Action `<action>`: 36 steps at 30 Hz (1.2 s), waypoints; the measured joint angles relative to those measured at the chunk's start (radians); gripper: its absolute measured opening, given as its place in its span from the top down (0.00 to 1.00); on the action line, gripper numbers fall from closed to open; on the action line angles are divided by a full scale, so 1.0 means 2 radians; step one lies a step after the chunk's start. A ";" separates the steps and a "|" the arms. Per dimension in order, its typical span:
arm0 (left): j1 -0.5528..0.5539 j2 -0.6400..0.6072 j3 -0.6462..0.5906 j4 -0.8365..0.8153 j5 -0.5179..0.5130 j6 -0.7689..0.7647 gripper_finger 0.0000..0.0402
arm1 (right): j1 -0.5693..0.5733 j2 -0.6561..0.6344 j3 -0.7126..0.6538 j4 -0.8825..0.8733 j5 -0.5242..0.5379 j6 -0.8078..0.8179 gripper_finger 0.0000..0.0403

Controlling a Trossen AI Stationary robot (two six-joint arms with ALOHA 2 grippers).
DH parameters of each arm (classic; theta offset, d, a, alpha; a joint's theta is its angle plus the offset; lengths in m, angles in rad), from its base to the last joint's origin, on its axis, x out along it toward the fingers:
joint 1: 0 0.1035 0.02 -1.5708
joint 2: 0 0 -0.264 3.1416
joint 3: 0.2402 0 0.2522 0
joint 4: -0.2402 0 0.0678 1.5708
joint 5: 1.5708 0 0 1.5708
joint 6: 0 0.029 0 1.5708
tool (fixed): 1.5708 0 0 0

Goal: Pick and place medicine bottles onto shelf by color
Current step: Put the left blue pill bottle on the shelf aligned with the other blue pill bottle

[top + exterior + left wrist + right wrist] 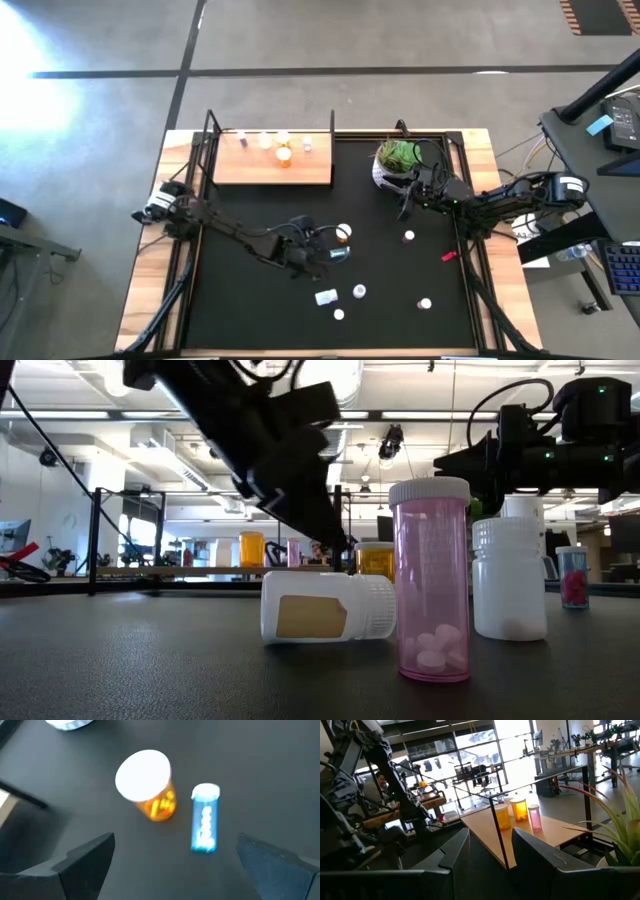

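Orange bottle (150, 787) is standing upright on the table's black mat (250, 300), light, rigid, slick-walled, likely best pinched across its body below the white cap, as the left hand (172, 862) is hovering spread wide above it.

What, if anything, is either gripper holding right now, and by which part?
Nothing is held. The left gripper hangs open over the orange bottle; the right gripper is empty beside the plant.
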 joint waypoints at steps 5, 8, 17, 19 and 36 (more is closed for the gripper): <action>0.005 0.036 0.045 -0.009 0.001 0.011 0.01 | 0.000 0.000 0.000 0.000 0.000 0.000 0.65; 0.009 0.060 0.069 -0.023 0.005 0.022 0.01 | 0.000 0.000 0.000 0.000 0.000 0.000 0.66; 0.029 0.094 0.088 -0.034 0.032 0.021 0.01 | 0.000 0.000 0.000 0.000 0.000 0.000 0.65; 0.032 0.101 0.088 -0.034 0.039 0.011 0.01 | 0.000 0.000 0.000 0.000 0.000 0.000 0.66; 0.035 0.104 0.081 -0.029 0.039 0.020 0.01 | 0.000 0.000 0.000 0.000 0.000 0.000 0.66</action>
